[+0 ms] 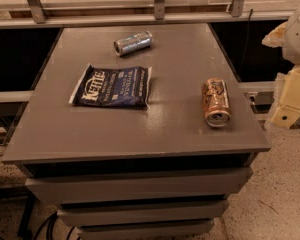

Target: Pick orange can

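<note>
The gripper (289, 104) hangs off the right edge of the table (140, 134), near the orange can (216, 103) but not touching it. We cannot tell how far open it is, and we see nothing in its hold. The can lies on its side near the right front, silver top toward the camera. We judge the approach still pending. The next move calls for reaching left over the can and closing across its body. The chip bag (112, 86) and silver can (133, 43) lie well apart.
</note>
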### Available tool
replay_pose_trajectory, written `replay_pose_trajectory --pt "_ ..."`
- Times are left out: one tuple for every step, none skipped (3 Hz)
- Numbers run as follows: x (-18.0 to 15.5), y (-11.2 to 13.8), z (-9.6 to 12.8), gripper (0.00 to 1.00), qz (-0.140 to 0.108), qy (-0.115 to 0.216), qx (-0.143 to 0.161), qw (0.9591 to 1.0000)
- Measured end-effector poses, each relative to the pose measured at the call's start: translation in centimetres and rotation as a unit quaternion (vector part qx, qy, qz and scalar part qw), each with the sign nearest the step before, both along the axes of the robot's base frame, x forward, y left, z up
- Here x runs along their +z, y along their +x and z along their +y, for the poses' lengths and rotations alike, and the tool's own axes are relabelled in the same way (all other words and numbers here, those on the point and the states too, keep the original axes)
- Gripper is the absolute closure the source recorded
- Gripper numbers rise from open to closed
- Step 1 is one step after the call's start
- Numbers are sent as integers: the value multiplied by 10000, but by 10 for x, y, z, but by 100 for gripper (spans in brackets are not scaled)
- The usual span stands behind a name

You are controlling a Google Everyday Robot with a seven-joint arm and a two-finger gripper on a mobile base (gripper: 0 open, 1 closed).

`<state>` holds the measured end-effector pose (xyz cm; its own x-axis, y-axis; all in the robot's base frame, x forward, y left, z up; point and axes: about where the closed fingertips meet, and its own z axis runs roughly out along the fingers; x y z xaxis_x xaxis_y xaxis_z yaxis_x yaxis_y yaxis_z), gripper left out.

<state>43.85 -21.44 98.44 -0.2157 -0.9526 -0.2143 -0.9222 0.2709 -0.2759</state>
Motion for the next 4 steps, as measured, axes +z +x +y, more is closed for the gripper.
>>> replay_pose_trajectory --pt "0 0 0 0 -1 0 0 10000" --pt "2 1 2 0 -46 33 164 9998" --pt "1 6 6 0 -95 121 641 9978" --pt "-4 14 15 0 -164 242 1448 9890"
